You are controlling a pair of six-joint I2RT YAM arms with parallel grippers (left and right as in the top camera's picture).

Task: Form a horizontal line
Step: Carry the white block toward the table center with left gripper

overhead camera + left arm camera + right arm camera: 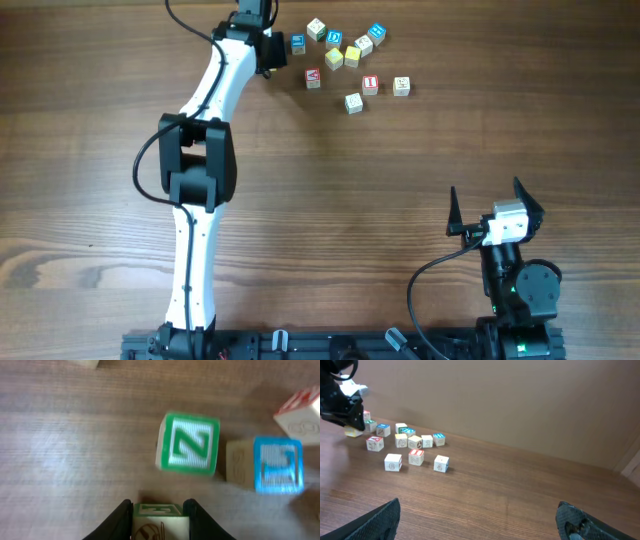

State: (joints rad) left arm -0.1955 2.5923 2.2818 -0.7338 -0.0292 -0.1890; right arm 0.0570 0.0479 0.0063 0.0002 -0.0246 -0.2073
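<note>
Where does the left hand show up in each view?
Overhead: left hand at the top, left of the cubes.
Left wrist: left hand bottom centre, gripping a green-edged cube.
Right wrist: left hand upper left, beside the cubes.
Shared landmark: the cubes.

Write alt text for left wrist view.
The left claw grips a pale wooden cube with a green-edged top at bottom centre. Beyond it on the brown wooden table lie a green-lettered cube, a blue-lettered cube to its right, and a red-striped cube far right.
</note>
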